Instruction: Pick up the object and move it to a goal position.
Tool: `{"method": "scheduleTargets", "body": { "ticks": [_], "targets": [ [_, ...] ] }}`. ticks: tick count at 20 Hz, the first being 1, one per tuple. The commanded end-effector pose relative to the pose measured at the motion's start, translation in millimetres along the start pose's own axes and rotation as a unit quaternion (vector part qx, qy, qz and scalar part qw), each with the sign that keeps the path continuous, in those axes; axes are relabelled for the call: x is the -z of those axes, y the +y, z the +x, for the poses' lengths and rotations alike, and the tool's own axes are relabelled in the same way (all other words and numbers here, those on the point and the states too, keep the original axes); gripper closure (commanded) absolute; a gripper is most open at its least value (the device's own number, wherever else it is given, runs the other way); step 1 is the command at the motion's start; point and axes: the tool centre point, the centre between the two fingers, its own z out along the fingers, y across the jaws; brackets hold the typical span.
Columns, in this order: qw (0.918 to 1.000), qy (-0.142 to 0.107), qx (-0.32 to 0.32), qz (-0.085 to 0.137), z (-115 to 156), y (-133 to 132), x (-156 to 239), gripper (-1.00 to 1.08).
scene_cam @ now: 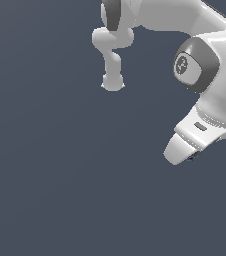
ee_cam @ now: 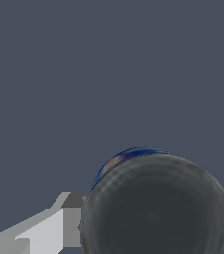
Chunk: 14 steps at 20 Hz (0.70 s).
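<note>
In the wrist view the object (ee_cam: 156,208), a dark, roundish thing with a blue-tinted upper rim, sits very close to the camera and fills the gap between the grey fingers (ee_cam: 67,223). Both fingers appear to press against its sides. In the exterior view my white gripper (scene_cam: 177,151) hangs at the exterior view's right, pointing down and toward the exterior view's left. Only a small dark sliver (scene_cam: 192,157) shows under the hand there, so the hand hides most of the object.
The white arm arches across the top of the exterior view, with a grey joint cap (scene_cam: 195,64) above the hand. Its far links and base (scene_cam: 112,82) stand near the top middle. Everything else is plain slate-blue ground.
</note>
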Motion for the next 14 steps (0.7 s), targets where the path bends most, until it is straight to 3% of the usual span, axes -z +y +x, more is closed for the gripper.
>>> {"method": "scheduleTargets", "body": {
  "ticks": [1,14],
  "targets": [
    [1.0000,0.000,0.000,0.000,5.0,-0.7,5.4,1.08],
    [1.0000,0.000,0.000,0.000,15.0,-2.4,14.2,1.08]
  ]
}}
